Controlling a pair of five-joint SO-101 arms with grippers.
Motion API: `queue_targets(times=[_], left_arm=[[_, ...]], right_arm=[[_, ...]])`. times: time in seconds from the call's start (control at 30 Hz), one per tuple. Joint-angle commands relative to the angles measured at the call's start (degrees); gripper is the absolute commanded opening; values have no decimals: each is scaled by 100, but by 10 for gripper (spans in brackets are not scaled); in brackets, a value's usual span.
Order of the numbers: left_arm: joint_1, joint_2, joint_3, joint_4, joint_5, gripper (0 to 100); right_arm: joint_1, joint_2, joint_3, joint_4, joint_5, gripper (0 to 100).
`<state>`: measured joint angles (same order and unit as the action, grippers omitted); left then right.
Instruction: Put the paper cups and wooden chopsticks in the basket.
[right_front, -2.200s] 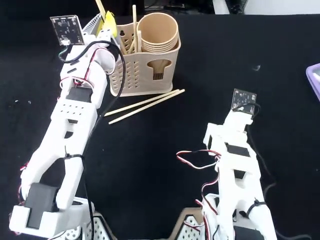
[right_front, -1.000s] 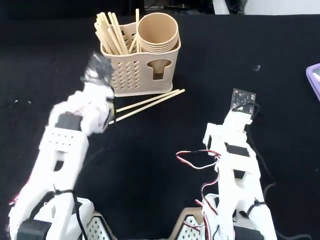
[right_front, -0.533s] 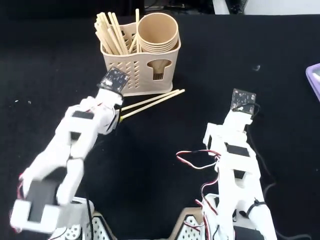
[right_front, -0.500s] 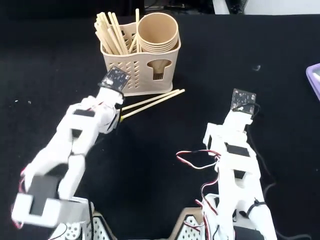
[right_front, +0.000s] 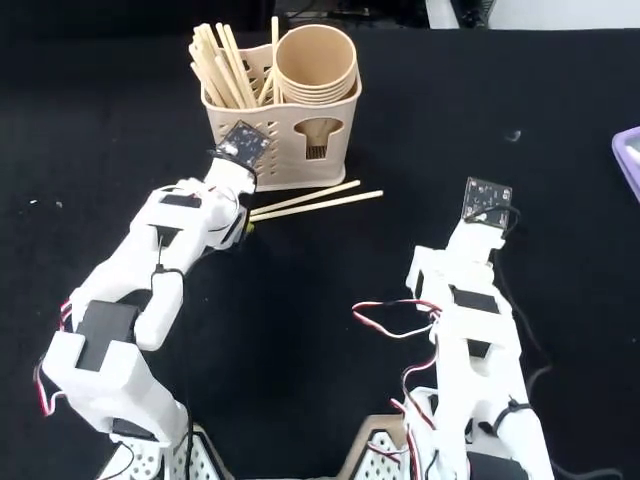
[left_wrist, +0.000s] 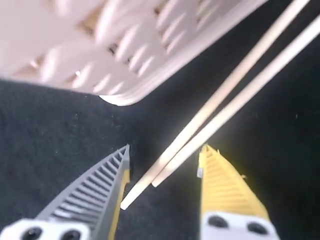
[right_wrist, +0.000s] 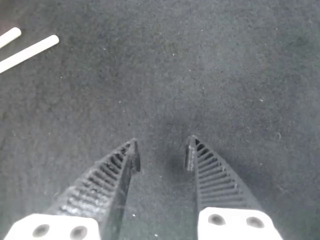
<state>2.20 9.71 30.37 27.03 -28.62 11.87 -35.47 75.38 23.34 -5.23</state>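
Note:
A beige basket (right_front: 285, 140) at the back of the table holds a stack of paper cups (right_front: 316, 62) and several wooden chopsticks (right_front: 222, 66). Two more chopsticks (right_front: 318, 201) lie on the black cloth just in front of it. My left gripper (left_wrist: 162, 157) is open, low over the cloth, with the near ends of those two chopsticks (left_wrist: 220, 107) between its fingers and the basket's corner (left_wrist: 120, 55) just beyond. My right gripper (right_wrist: 162, 150) is open over bare cloth, with the far tips of the two chopsticks (right_wrist: 27, 46) off to one side.
A purple object (right_front: 630, 155) pokes in at the right edge of the table. The left arm (right_front: 150, 270) stretches from the front left toward the basket; the right arm (right_front: 470, 320) stands at the front right. Black cloth covers the whole table.
The left arm came away from the basket's top, where it left chopsticks, and dropped to the two on the cloth. One chopstick has swung slightly. The right arm has not moved.

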Motion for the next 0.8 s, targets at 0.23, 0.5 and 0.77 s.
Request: queue_targets(times=[0.23, 0.5, 0.77], left_arm=[[286, 53, -224, 958, -1442, 80], [277, 53, -224, 1442, -1925, 30], [277, -62, -110, 1495, -1925, 30]], right_arm=[[-88, -136, -242, -141, -9, 159], [-88, -136, -242, -141, -9, 159], [-88, -136, -242, -141, -9, 159]])
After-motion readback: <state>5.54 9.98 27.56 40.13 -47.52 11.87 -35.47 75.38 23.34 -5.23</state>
